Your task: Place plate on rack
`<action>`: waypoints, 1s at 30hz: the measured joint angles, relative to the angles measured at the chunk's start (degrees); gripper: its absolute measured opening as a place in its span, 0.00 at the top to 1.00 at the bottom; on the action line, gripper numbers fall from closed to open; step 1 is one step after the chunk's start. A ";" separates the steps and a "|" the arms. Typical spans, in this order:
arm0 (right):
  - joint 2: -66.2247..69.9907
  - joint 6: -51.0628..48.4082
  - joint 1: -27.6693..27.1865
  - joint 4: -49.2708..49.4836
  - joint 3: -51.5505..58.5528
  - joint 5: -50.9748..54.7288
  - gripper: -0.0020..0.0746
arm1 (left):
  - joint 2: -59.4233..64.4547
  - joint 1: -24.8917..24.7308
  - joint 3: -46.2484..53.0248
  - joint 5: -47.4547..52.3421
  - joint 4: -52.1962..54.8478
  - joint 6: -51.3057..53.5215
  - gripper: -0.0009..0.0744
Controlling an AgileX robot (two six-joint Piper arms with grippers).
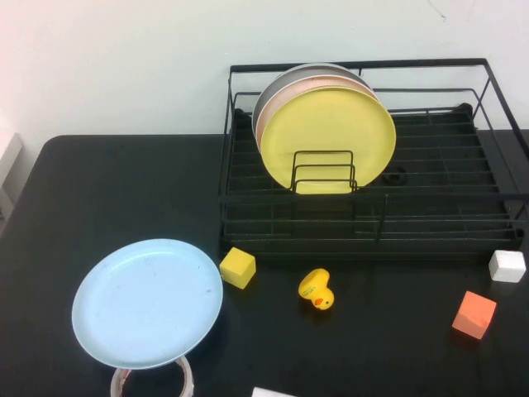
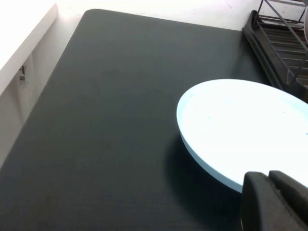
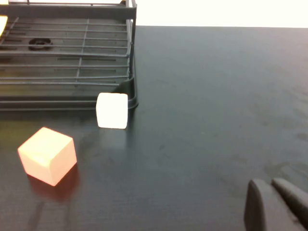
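**Blue plate waiting near the counter's front-left corner**

Left to right: the left gripper [image 2: 274, 202] hangs high by the near rim of the light blue plate [image 1: 147, 302], apart from it as far as can be seen; its jaws are shut. The plate rests propped on a ring on the black counter [image 1: 99, 190]. Beside it sit a yellow cube [image 1: 237, 267] and a rubber duck [image 1: 316, 289]. The rack [image 1: 430, 211], along the back edge, already holds a yellow plate [image 1: 326, 136] upright in its dividers. A white cube [image 1: 507, 265] and an orange cube [image 1: 474, 314] lie near the front-right corner, where the right gripper [image 3: 276, 204] hovers, jaws likewise shut.

Advice: pinch the raised rim firmly, lift clear of the yellow cube, then tilt the plate upright into a free slot.
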 joint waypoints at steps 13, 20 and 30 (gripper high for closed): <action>0.00 0.00 0.00 0.00 0.00 0.00 0.96 | 0.00 0.00 0.00 0.00 0.00 -0.12 0.99; 0.00 -0.10 0.00 -0.99 0.00 0.00 0.96 | 0.00 0.00 0.00 0.00 0.00 -0.12 0.99; 0.00 -0.10 0.00 -2.62 0.00 0.14 0.96 | 0.00 0.00 0.00 0.00 0.00 -0.12 0.99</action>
